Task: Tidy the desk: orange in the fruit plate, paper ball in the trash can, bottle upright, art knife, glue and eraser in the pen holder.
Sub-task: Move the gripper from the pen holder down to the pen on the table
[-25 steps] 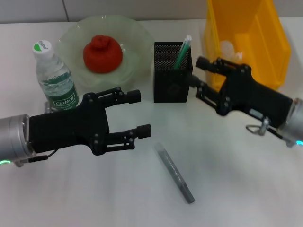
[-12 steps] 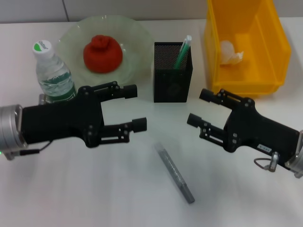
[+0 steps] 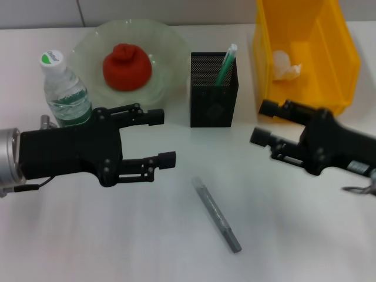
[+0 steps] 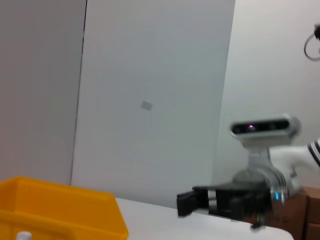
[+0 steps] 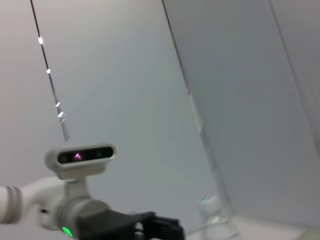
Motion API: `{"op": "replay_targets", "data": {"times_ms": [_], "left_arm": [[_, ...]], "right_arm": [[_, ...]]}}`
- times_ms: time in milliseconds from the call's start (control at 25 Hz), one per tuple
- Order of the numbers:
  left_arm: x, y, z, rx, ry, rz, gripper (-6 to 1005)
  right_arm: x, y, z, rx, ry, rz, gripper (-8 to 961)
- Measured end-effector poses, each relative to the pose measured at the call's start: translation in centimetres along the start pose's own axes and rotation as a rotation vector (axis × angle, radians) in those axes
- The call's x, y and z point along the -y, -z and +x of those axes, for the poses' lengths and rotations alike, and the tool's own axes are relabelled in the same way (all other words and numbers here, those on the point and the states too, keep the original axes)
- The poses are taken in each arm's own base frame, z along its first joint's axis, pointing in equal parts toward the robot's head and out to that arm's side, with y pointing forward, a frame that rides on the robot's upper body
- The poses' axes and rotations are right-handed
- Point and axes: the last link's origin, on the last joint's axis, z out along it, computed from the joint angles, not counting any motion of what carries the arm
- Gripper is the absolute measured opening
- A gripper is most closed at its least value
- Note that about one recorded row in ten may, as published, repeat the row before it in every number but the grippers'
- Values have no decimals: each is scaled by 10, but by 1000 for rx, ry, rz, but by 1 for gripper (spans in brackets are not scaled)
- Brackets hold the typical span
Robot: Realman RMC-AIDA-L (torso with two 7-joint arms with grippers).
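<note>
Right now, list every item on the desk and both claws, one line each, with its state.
Water bottle: upright, cap on.
Orange: in the fruit plate.
Paper ball: inside the yellow bin.
Pen holder: upright, holding a green pen.
Grey art knife: lying flat on the desk, outside the holder.
Left claw: open, empty, above the desk near the bottle.
Right claw: open, empty, in front of the bin.
</note>
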Motion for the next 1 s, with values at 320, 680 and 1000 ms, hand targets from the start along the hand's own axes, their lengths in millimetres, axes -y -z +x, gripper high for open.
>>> {"op": "replay_targets", "data": {"times_ms": [320,680,1000], "left_arm": [[-10,15,-25,-106,-38,96,784],[-14,21,-33,-114,-44,126,784],[-17,23,-38,-110,-39,137,785]], "right_arm": [[16,-28,-99,-440,-171,-51,639],[8,-98,-166,-981,-183,136,629],[11,-148,-140,-1298,-255,157,620]]}}
